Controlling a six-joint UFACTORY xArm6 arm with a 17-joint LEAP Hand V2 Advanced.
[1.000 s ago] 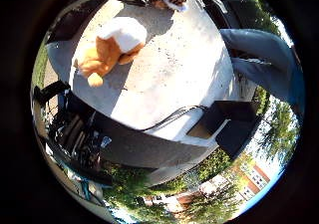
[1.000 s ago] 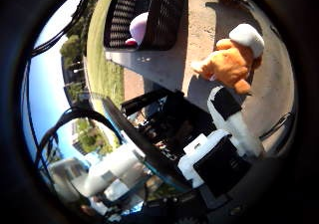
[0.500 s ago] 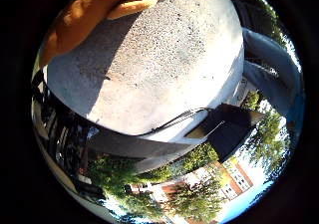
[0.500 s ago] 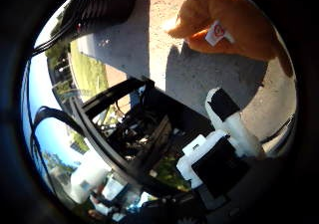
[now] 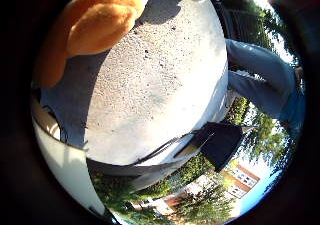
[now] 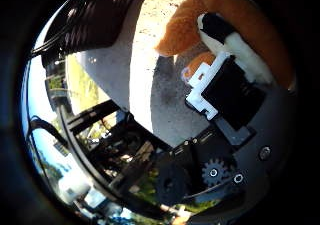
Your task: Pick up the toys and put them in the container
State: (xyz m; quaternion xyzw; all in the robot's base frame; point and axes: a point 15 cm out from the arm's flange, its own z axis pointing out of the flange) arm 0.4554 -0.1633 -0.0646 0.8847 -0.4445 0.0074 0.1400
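As robot hand (image 6: 225,92) curls a finger onto orange plush toy (image 6: 235,20), toy lies right against palm on tabletop (image 5: 160,85); grip approx. closed.

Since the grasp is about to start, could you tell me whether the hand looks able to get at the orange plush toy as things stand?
Probably yes. The orange plush toy lies on the grey stone table close under the palm, and a finger of the hand already lies against it, with nothing between them.

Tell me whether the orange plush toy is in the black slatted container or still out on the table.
Out. The orange plush toy lies on the grey stone table, with the hand against it.
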